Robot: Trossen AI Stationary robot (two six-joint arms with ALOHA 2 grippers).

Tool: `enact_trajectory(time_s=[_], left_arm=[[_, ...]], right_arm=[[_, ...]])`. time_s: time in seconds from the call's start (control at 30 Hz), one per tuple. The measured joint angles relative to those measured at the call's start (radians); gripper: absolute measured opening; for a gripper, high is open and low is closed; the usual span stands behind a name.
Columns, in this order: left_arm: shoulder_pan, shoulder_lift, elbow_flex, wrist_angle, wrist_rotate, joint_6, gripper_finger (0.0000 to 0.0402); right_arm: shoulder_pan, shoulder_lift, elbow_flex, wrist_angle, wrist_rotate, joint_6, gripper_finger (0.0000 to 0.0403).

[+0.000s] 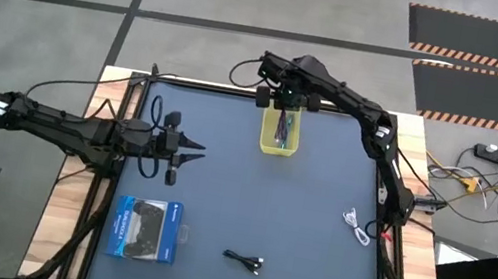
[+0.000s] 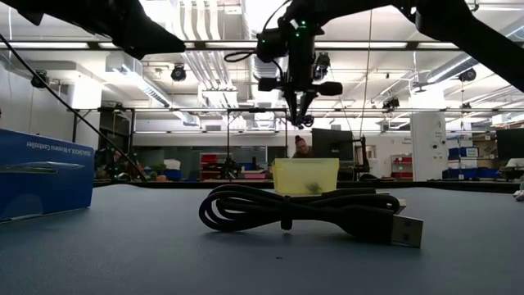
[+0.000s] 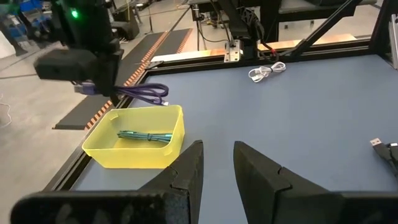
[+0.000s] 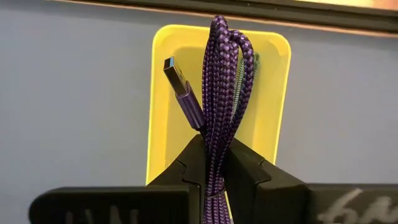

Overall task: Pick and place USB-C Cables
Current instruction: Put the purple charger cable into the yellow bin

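The yellow tray (image 1: 280,137) sits near the table's far edge, and the teal cable (image 3: 146,135) lies on its floor. My right gripper (image 1: 283,105) hovers above the tray, shut on the purple cable (image 4: 219,106). The black cable (image 1: 244,259) lies coiled near the near edge, close in the low view (image 2: 303,213). The white cable (image 1: 356,225) lies by the right edge. My left gripper (image 1: 191,155) waits open at the table's left, pointing right; its fingers frame bare mat in its wrist view. My right gripper pinches the purple cable's folded bundle (image 4: 216,152) between its two fingers (image 4: 252,171), several strands at once. It comes from above, pointing down. The looped end (image 4: 227,34) and one plug (image 4: 177,78) stick out past the fingertips, lifted clear above the yellow tray.
A blue-and-black retail box (image 1: 145,229) lies flat at the table's near left, seen as a blue wall in the low view (image 2: 41,172). The mat between the tray, black cable and white cable is open. Loose wires and a power strip (image 1: 490,155) lie off the table's right.
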Motion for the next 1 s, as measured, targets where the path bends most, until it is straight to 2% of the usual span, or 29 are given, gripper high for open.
enact_trajectory(time_s=[0.33, 1.0], left_arm=[[0.0, 0.0, 0.0, 0.0, -0.042, 0.016, 0.0073], [0.0, 0.0, 0.0, 0.0, -0.051, 0.017, 0.0073]], right_arm=[[-0.029, 0.002, -0.11, 0.181, -0.103, 0.026, 0.0028], [-0.061, 0.002, -0.199, 0.248, -0.107, 0.04, 0.0028]])
